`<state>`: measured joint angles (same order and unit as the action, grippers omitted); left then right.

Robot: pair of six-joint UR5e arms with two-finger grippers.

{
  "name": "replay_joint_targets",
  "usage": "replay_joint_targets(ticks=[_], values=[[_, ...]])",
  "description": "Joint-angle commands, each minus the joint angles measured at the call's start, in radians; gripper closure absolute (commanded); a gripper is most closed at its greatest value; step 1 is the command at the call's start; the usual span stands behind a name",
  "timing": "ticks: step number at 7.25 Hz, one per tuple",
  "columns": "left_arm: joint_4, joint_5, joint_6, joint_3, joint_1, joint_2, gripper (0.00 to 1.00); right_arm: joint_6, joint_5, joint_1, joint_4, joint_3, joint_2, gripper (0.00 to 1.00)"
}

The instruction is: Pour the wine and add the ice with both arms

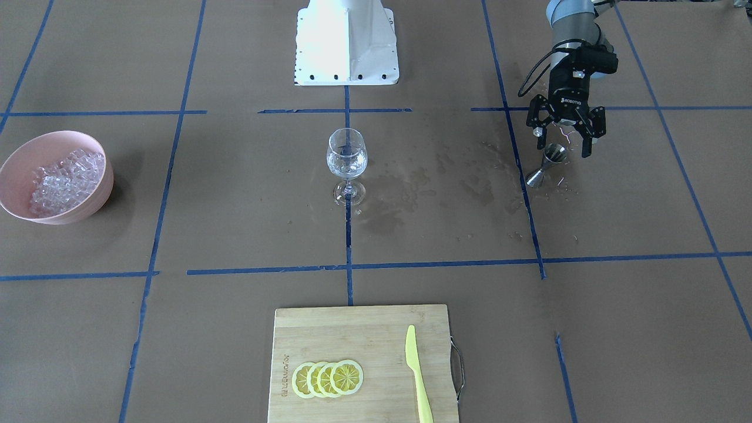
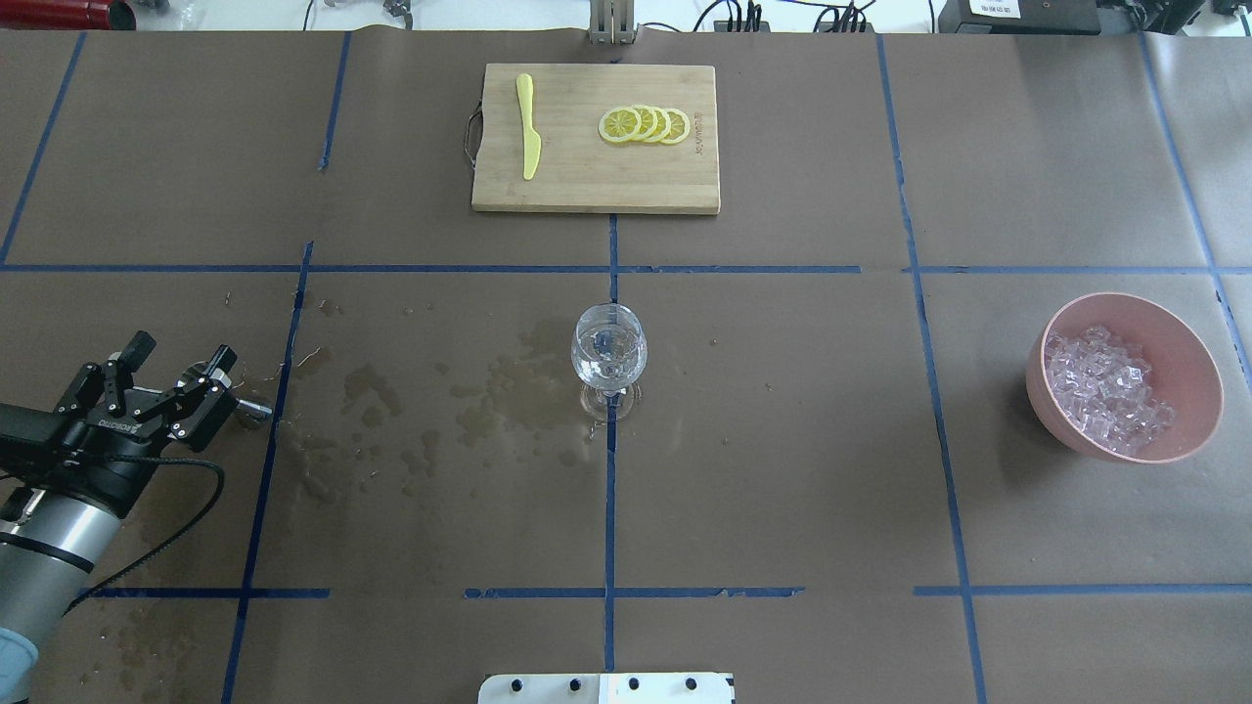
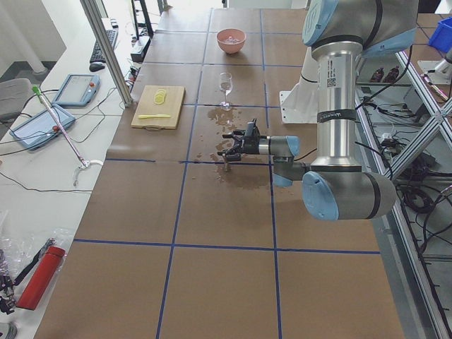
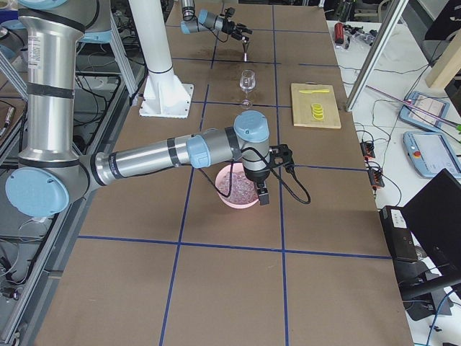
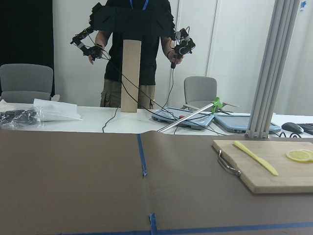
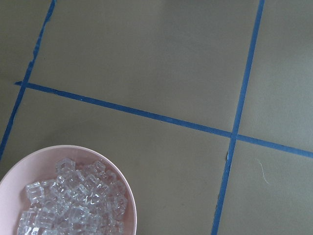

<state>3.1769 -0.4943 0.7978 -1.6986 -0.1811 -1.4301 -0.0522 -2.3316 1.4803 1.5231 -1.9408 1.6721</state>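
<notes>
The dial is centred on the stemmed, clear wine glass (image 1: 346,154) in the overhead view, with twelve pointing away from the robot. At nine o'clock, the black two-finger left gripper (image 1: 562,144) hangs spread wide and holds nothing. It is just above a small, polished steel, hourglass-shaped jigger (image 1: 546,165) standing on wet-blotched brown paper (image 2: 509,391). The thin, near-colourless wine (image 1: 348,160) lies shallow in the glass, so pouring looks done.

At three, the right gripper (image 4: 261,193) hovers to the right of a smooth pink bowl (image 1: 88,202) heaped with glassy, cube-like ice (image 1: 61,176). The gripper is spread wide. The slick lumps call for a low, centred pinch and a gentle drop into the thin-walled glass.

At twelve lie a bamboo board (image 2: 587,186), yellow lemon slices (image 2: 646,125) and a yellow plastic knife (image 2: 529,127).
</notes>
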Motion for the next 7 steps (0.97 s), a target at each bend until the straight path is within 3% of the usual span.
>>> replay_joint_targets(ticks=[1, 3, 7], values=[[0.113, -0.140, -0.172, -0.009, -0.068, 0.022, 0.01, 0.000, -0.002, 0.000, 0.000, 0.000, 0.000, 0.00], [0.044, -0.432, -0.277, -0.012, -0.307, 0.017, 0.01, 0.000, -0.002, 0.000, 0.000, 0.002, 0.000, 0.00], [-0.381, -1.148, -0.462, -0.015, -0.844, -0.070, 0.00, 0.000, 0.000, 0.000, -0.001, 0.002, -0.002, 0.00]])
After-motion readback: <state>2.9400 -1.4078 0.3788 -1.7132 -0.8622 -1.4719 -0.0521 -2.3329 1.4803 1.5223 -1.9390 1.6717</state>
